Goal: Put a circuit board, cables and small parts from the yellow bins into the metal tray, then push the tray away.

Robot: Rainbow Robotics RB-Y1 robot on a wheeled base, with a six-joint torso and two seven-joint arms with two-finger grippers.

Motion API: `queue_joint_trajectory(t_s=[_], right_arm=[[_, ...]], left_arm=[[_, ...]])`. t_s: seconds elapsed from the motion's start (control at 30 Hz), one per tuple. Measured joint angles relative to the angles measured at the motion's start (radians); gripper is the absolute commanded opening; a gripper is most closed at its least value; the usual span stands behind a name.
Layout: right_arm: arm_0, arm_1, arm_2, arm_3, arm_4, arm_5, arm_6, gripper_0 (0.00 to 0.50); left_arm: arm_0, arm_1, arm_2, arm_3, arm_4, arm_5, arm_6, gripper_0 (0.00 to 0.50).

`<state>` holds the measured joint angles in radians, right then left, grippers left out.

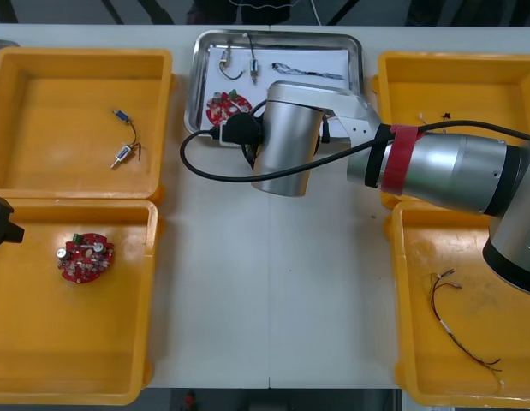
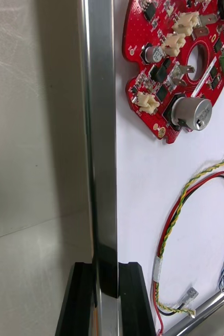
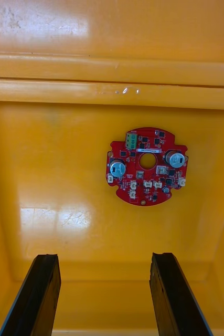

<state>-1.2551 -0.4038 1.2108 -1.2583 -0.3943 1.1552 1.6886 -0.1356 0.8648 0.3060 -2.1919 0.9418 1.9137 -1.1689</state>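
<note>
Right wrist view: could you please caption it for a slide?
Right gripper opens around the metal tray's rim; circuit board inside.

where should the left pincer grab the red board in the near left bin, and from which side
Probably by its outer edge, from straight above: the circuit board lies flat on the yellow bin floor, parts facing up, clear of the walls. The open left pincer hangs above it. The right pincer is opening astride the metal tray rim.

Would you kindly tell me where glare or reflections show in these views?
Left wrist view: white glare patches on the bin floor near the board, ahead of the open left gripper. Right wrist view: the rim of the tray mirrors dark where the right gripper's opening fingers straddle it. Front view: that rim shines.
</note>
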Motion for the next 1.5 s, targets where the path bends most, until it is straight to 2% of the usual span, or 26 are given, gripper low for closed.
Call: queue_joint_trajectory(t_s=[0.03,0.1,0.4,0.6,0.8,1.03,1.1,1.27,1.5], right_arm=[[0.0,0.0,0.0,0.003,0.0,0.0,0.0,0.401],[-0.002,0.0,0.0,0.005,0.001,0.0,0.0,0.5],[-0.003,0.001,0.0,0.006,0.001,0.008,0.0,0.5],[0.007,0.001,-0.027,-0.072,0.001,0.129,0.0,0.5],[0.117,0.002,-0.217,-0.286,0.002,0.324,0.0,0.5],[0.309,0.002,-0.474,-0.593,0.031,0.678,0.0,0.5],[0.363,0.002,-0.544,-0.674,0.038,0.748,0.0,0.5],[0.488,0.002,-0.72,-0.863,0.043,0.758,0.0,0.5],[0.633,-0.017,-0.901,-1.048,0.038,0.762,-0.011,0.5]], left_arm=[[0.0,0.0,0.0,0.0,0.0,0.0,0.0,0.5],[0.0,0.0,0.0,0.0,0.0,0.0,0.0,0.5],[0.0,0.0,0.0,0.0,0.0,0.0,0.0,0.5],[0.0,0.0,0.0,0.0,0.0,0.0,0.0,0.5],[0.0,0.0,0.0,0.0,0.0,0.0,0.0,0.5],[0.0,0.0,0.0,0.0,0.0,0.0,0.0,0.5],[0.0,0.0,0.0,0.0,0.0,0.0,0.0,0.5],[0.0,0.0,0.0,0.0,0.0,0.0,0.0,0.5],[0.0,0.0,0.0,-0.001,0.0,0.0,0.0,0.5]])
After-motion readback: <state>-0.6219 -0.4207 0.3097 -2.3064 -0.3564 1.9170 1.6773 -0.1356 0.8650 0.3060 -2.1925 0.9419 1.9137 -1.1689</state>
